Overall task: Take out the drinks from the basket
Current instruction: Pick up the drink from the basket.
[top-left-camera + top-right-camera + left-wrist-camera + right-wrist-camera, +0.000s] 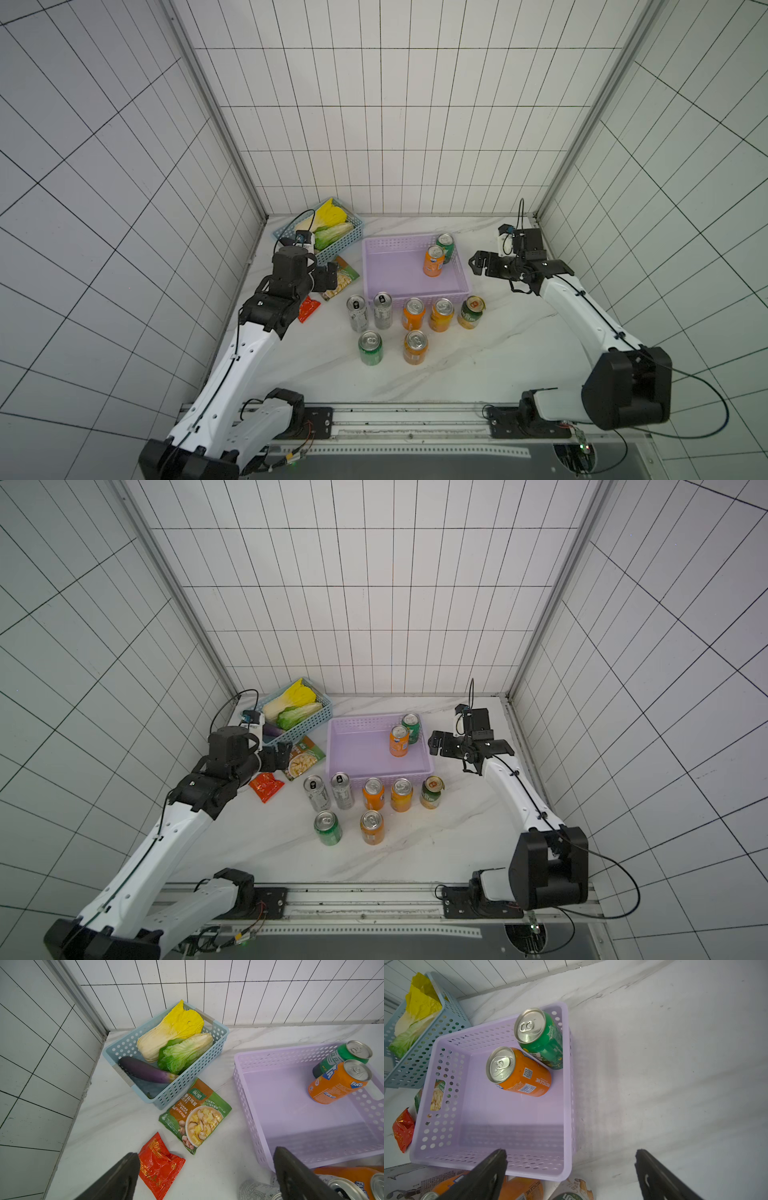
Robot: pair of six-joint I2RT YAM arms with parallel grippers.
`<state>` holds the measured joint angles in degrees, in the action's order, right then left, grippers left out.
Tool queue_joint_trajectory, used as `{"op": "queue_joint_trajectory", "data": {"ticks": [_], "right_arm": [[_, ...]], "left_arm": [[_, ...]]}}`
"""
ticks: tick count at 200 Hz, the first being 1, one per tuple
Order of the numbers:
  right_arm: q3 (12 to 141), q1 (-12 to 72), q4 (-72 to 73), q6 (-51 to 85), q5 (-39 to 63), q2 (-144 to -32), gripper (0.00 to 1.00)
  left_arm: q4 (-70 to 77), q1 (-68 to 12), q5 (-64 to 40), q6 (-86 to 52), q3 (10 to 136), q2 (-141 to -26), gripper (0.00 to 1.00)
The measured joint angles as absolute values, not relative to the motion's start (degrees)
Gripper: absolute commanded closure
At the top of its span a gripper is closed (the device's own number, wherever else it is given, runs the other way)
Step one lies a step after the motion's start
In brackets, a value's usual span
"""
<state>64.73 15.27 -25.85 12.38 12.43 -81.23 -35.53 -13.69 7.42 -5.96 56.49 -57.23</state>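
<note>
the right end effector (474,263), wide open and empty, hangs just outside the right wall of the lilac basket (365,266). the upright orange can (433,261) and green can (445,246) stand in its far right corner, well apart from the open, empty left end effector (330,277).

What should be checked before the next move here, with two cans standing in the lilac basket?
1. Right gripper open and empty: ok.
2. Left gripper open and empty: ok.
3. Basket emptied: not ok; the orange can and green can stand inside.
4. Both of those cans upright: ok.
5. Finger room between those two cans: cannot tell; they stand very close together.
6. Bare table for set-down beside the green-and-gold can: ok.
</note>
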Motion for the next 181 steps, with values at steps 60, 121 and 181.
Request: {"op": "queue_joint_trajectory", "data": {"ticks": [60, 121, 181], "right_arm": [[76.38, 25.61, -26.96, 11.84, 6.17, -94.83, 0.0], [84.47, 29.54, -27.68, 11.07, 3.25, -104.64, 0.0], [91.44, 30.48, -28.84, 10.79, 0.75, -112.97, 0.02]], "left_arm": [[-35.38, -13.72, 8.19, -5.89, 56.01, -58.17, 0.02], [-35.35, -13.69, 8.6, -5.5, 55.99, -59.05, 0.02], [-34.87, -13.72, 8.56, -5.41, 55.57, -59.07, 0.02]]}}
